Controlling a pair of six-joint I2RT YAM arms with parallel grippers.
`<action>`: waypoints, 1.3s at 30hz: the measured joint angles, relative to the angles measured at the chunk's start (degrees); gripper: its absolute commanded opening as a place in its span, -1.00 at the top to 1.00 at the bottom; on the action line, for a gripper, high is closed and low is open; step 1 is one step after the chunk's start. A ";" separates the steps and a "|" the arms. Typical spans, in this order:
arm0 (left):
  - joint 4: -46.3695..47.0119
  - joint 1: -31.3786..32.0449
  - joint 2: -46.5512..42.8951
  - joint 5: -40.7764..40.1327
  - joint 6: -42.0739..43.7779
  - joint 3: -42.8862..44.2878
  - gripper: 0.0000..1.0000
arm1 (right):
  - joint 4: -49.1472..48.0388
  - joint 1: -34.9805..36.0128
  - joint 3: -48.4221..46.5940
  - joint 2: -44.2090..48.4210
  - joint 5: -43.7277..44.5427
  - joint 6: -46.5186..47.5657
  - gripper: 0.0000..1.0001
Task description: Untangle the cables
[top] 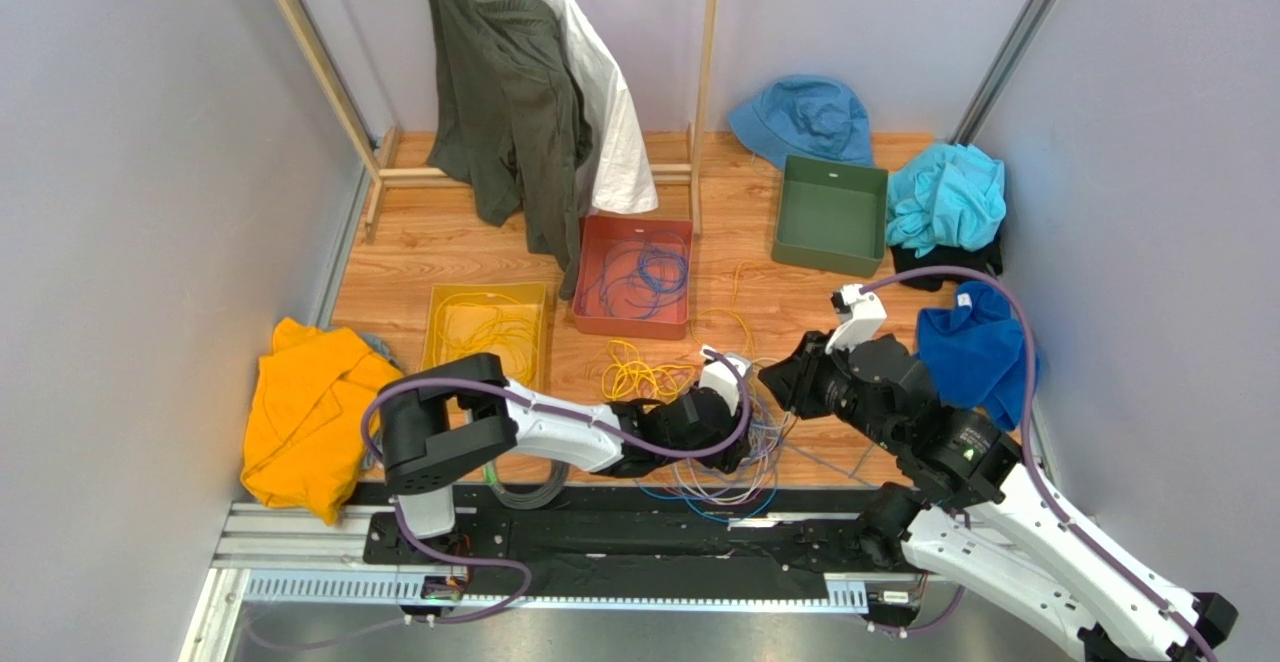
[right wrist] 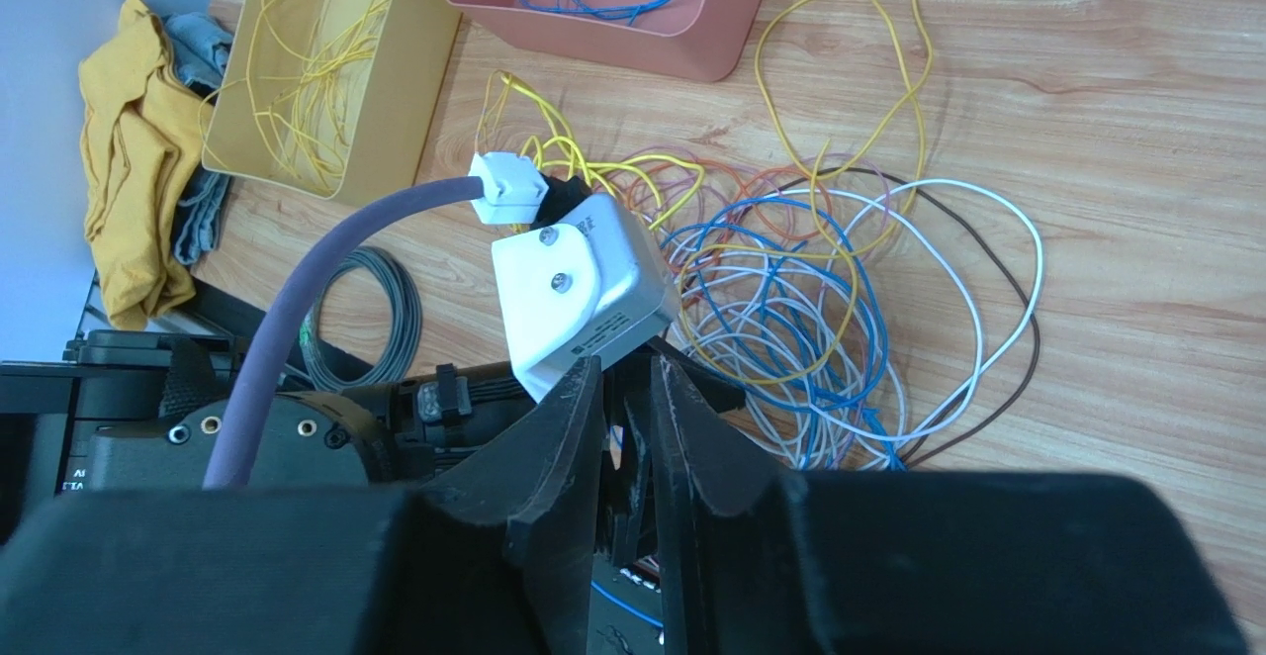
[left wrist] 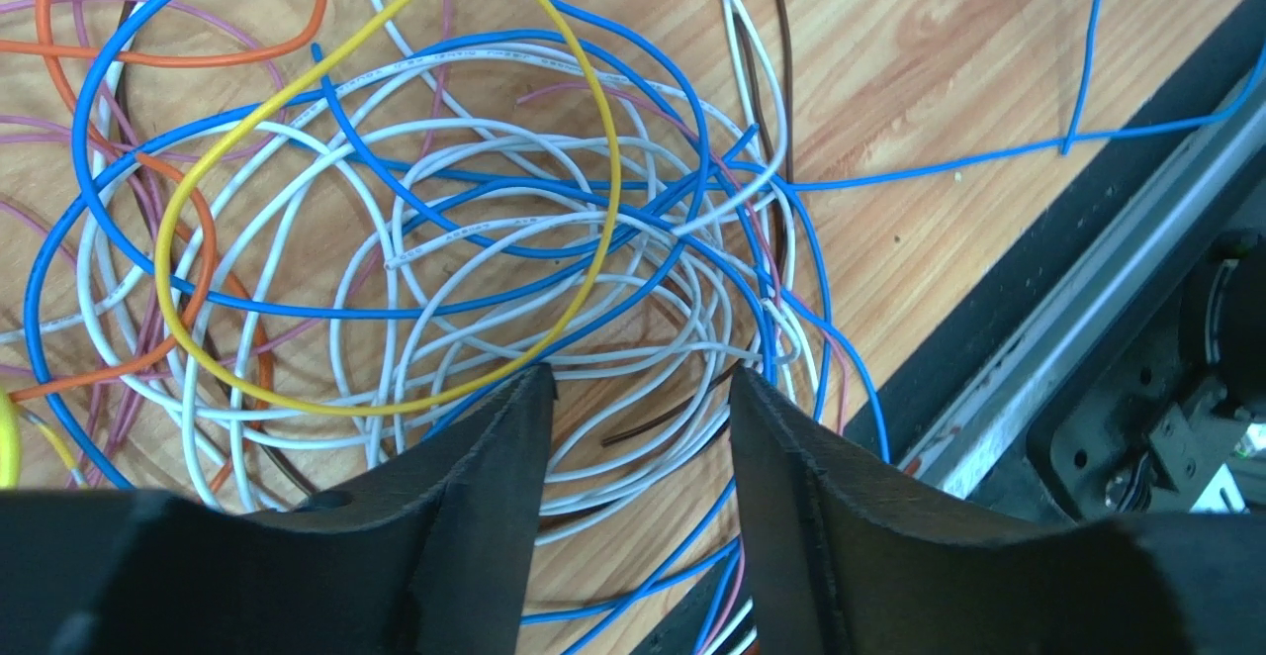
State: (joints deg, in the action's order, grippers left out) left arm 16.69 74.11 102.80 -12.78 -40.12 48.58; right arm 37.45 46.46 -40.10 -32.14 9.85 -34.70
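A tangle of blue, white, yellow, orange, pink and brown cables (top: pixel 729 460) lies on the wooden table near its front edge. It fills the left wrist view (left wrist: pixel 446 225) and shows in the right wrist view (right wrist: pixel 832 314). A loose bunch of yellow cables (top: pixel 639 377) lies just behind it. My left gripper (top: pixel 736 440) is open and empty, low over the tangle, with white and blue loops between its fingers (left wrist: pixel 639 381). My right gripper (top: pixel 774 380) hovers above the left wrist, with its fingers (right wrist: pixel 632 366) closed to a narrow slit and nothing seen between them.
A yellow tray (top: pixel 448 335) holds yellow cables and a red tray (top: pixel 594 310) holds blue ones. A green bin (top: pixel 830 250) stands at the back right. Clothes lie at the left (top: pixel 308 407) and right (top: pixel 969 347). A grey coil (top: pixel 526 485) lies by the front rail (top: pixel 601 542).
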 measured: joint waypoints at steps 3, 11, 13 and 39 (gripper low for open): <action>-0.61 -0.15 0.61 -0.42 -0.46 0.74 0.13 | -0.02 0.00 0.00 0.02 0.04 0.00 0.57; -4.92 0.57 0.61 -4.15 -1.18 2.43 -0.48 | -0.04 0.00 1.16 0.63 0.02 -0.04 0.56; -6.56 1.33 0.61 -6.01 -1.53 3.19 -0.63 | -0.04 0.00 1.40 0.87 0.02 -0.11 0.57; -15.63 5.05 3.93 -20.92 -1.05 8.22 1.00 | 1.20 0.00 2.78 3.54 0.48 -1.11 0.60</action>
State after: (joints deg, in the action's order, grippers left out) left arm 1.06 79.15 106.74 -33.69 -41.17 56.80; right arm 38.65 46.46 -37.32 -28.60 10.33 -35.81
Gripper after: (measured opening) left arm 0.007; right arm 0.204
